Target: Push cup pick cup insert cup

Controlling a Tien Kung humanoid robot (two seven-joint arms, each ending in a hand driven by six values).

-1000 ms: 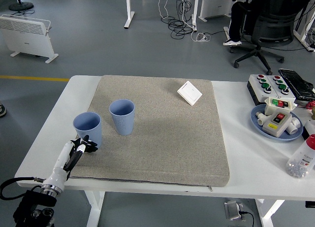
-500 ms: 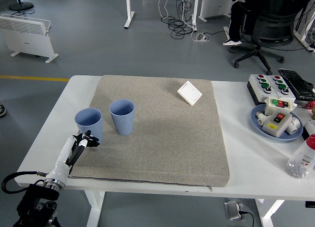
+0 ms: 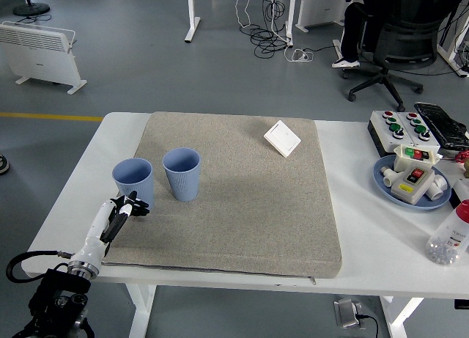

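Blue left cup [image 3: 133, 182] just beyond curled, empty left hand [image 3: 126, 209]; push low, straight forward, avoid tipping.

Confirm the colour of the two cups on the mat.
Both cups are light blue, seen clearly in the head view.

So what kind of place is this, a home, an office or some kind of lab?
Most likely a robotics lab or workshop. A white table carries a grey mat with two blue cups, a box of coloured push buttons sits at the right, and cables trail over a bare grey floor.
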